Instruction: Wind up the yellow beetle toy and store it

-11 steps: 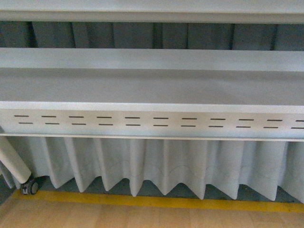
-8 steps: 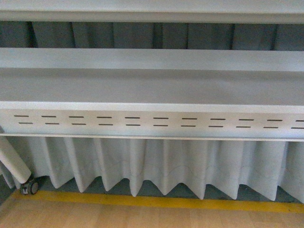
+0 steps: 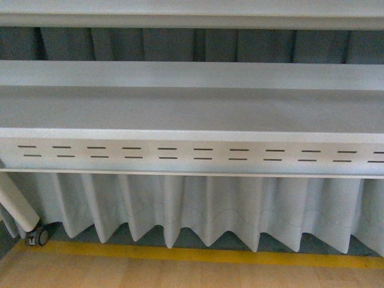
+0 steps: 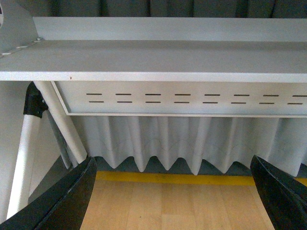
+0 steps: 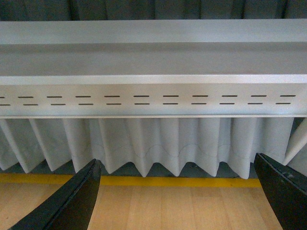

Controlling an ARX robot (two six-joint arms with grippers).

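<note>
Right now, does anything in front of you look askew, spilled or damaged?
Nothing looks damaged or spilled: the white slotted-front table and the pleated white skirt sit straight. One oddity: the yellow beetle toy shows in no view, and the left hand and right hand are open, holding nothing.

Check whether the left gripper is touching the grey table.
Apart. The left wrist view shows the left gripper open, its fingers ending against floor and skirt, well short of the grey table.
</note>
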